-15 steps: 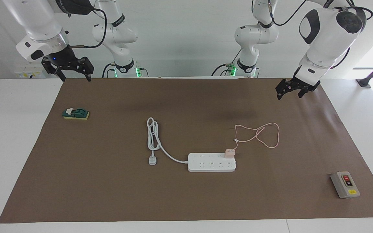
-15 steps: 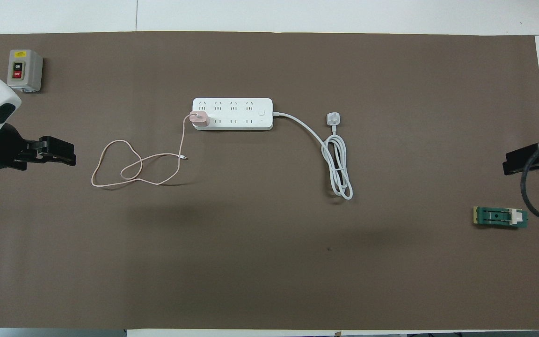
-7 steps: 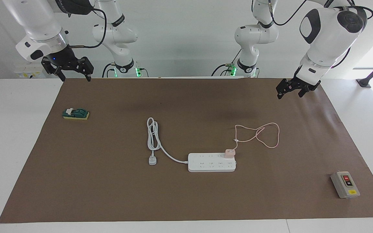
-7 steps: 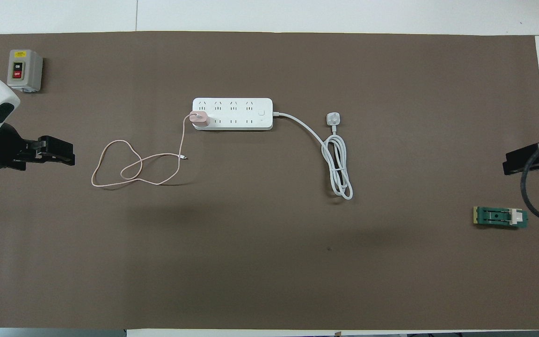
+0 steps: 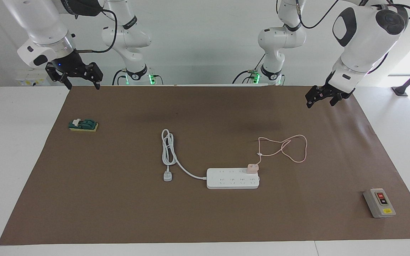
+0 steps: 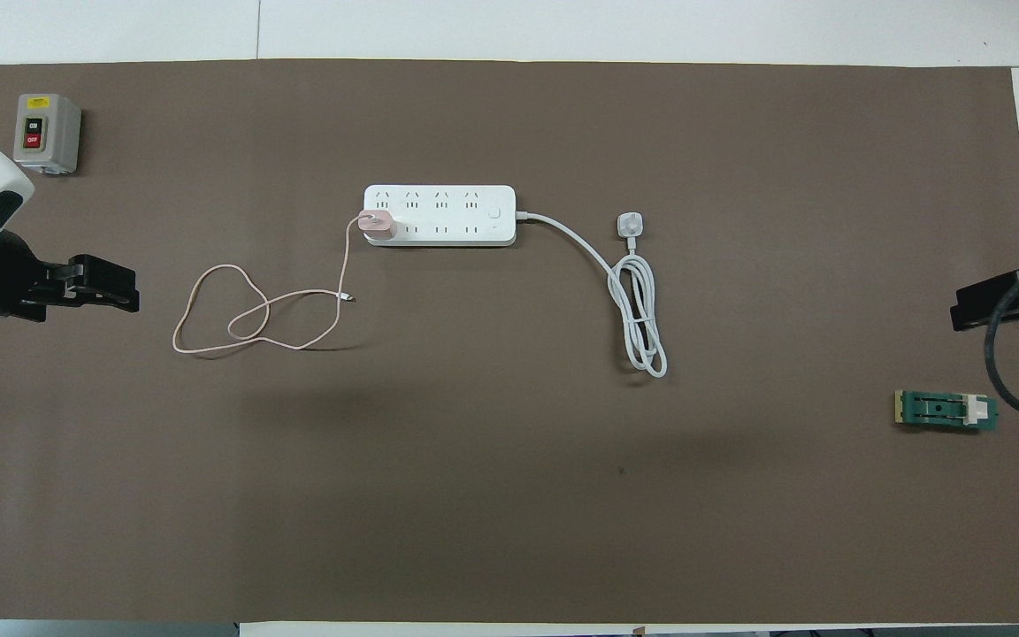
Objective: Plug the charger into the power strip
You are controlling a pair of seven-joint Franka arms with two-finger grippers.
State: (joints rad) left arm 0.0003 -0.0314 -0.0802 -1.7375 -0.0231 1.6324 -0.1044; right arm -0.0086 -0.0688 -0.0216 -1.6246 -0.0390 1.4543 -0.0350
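Note:
The white power strip (image 5: 231,181) lies flat near the middle of the brown mat; it also shows in the overhead view (image 6: 439,217). The pale pink charger (image 5: 252,168) stands in a socket at the strip's end toward the left arm, also seen from overhead (image 6: 376,225). Its thin pink cable (image 5: 306,148) loops on the mat, nearer to the robots than the strip. My left gripper (image 5: 319,104) is open, empty and raised over the mat's edge at the left arm's end (image 6: 134,296). My right gripper (image 5: 83,86) is open, empty and raised at the right arm's end (image 6: 956,314).
The strip's thick white cord (image 5: 167,149) is coiled beside it and ends in a square white plug (image 5: 168,176). A grey box with red and black buttons (image 5: 379,202) sits toward the left arm's end. A green block (image 5: 83,124) lies toward the right arm's end.
My left gripper has risen slightly. The charger, the strip and the right arm have not moved.

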